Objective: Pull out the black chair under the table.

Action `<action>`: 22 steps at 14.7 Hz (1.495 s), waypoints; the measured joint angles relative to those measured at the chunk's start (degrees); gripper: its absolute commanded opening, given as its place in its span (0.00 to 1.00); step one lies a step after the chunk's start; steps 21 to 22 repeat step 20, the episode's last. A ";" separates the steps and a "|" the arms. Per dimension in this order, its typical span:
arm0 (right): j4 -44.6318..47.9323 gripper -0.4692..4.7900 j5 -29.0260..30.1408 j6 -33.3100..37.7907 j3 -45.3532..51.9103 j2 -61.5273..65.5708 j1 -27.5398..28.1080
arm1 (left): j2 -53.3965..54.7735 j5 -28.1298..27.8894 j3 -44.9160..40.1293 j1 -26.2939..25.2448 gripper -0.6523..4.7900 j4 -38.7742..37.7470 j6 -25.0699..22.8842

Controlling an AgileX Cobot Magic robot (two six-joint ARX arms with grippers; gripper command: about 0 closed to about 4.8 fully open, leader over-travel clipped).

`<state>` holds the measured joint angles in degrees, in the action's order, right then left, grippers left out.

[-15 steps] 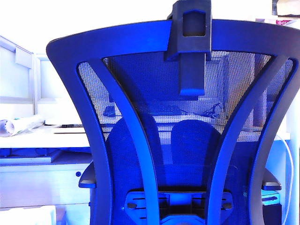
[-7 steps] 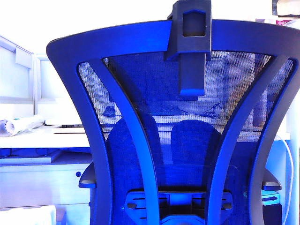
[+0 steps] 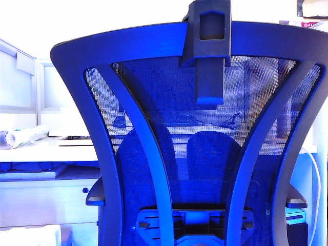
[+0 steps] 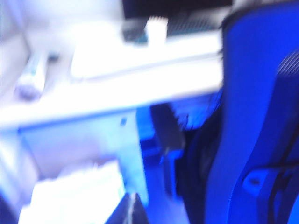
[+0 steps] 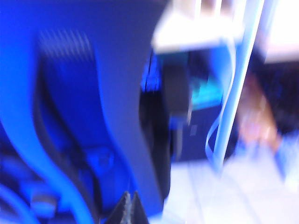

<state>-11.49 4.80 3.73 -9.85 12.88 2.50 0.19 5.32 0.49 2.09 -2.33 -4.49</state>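
Both grippers, left (image 4: 132,210) and right (image 5: 129,207), show pinched-together tips, holding nothing; the black chair (image 3: 195,138) looms just beside each, touching neither.

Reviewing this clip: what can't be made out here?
- Black chair: seat and base cut off by the exterior view's lower edge.
- Table: mostly hidden behind the chair back.
- Left end effector and right end effector: only tips visible in the blurred wrist views, absent from the exterior view.
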 measured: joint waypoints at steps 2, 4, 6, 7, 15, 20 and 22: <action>-0.11 0.08 0.90 0.31 2.54 0.02 0.00 | 0.00 -1.38 0.00 0.00 0.11 -3.30 0.00; 0.24 0.08 1.51 0.33 3.65 -0.02 0.00 | 0.02 -1.57 0.02 0.00 0.11 -6.51 0.00; 0.17 0.08 1.73 0.33 5.97 0.00 0.00 | 0.13 -4.17 0.07 0.00 0.11 -6.91 0.02; 0.00 0.08 1.90 0.35 7.23 0.00 0.00 | 0.13 -5.66 0.07 0.00 0.11 -6.97 0.02; 0.02 0.08 2.58 0.35 8.48 -0.04 0.00 | 0.13 -6.19 0.07 0.00 0.11 -6.97 0.02; 0.02 0.08 2.58 0.35 8.48 -0.04 0.00 | 0.13 -6.19 0.04 0.00 0.11 -6.97 0.02; 0.02 0.08 2.58 0.35 8.48 -0.04 0.00 | 0.13 -6.19 0.04 0.00 0.11 -6.97 0.02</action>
